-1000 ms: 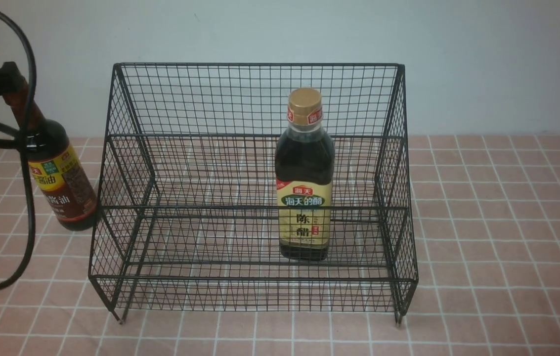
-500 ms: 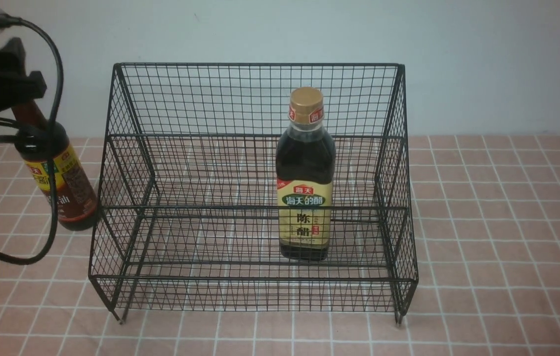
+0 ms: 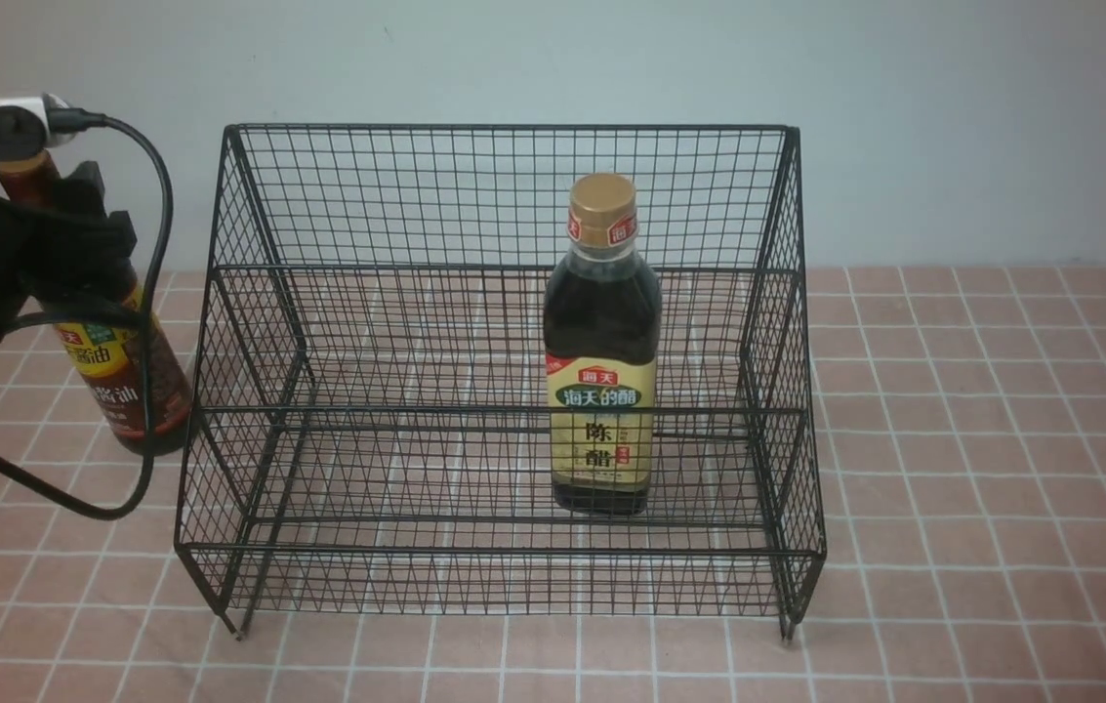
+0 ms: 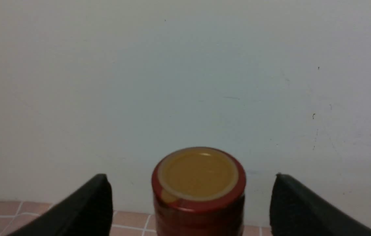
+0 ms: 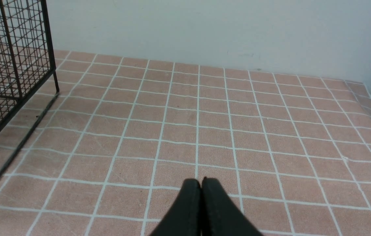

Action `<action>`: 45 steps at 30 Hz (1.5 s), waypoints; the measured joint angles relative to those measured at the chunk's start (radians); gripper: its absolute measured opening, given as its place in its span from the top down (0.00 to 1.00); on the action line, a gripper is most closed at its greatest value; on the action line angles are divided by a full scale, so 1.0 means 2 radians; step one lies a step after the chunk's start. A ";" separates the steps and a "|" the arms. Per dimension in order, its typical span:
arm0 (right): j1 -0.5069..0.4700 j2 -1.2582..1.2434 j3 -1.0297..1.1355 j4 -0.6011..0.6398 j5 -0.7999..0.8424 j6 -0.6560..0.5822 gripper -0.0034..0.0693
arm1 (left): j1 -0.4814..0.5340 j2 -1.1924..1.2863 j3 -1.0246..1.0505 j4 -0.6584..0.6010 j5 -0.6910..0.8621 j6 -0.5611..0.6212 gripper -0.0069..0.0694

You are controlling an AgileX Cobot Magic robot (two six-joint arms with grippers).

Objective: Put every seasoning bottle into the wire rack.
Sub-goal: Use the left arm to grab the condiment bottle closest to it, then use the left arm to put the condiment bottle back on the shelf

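The wide gold-capped dark-liquid bottle point(image 3: 601, 391) stands in the black wire-mesh two-tier rack point(image 3: 513, 127), on the lower tier, toward three o'clock of centre. The slim brown-capped long-necked bottle point(image 3: 103, 376) stands on the pink tiled tabletop point(image 3: 953, 439), just outside the rack at nine o'clock.

You have a table point(image 3: 982, 410) covered in pink square tiles with white joints. It fills the lower half of the front frame and runs out to the right and bottom edges. Across the upper half you see a plain pale wall point(image 3: 982, 117), which meets the table in a straight level line. Close up, your left wrist view shows a few small dark specks and faint scratches on that wall. In your right wrist view the white joints run slightly wavy.
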 joint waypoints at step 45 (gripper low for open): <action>0.000 0.000 0.000 0.000 0.000 0.000 0.97 | -0.158 -0.136 -0.253 0.025 0.262 0.071 0.56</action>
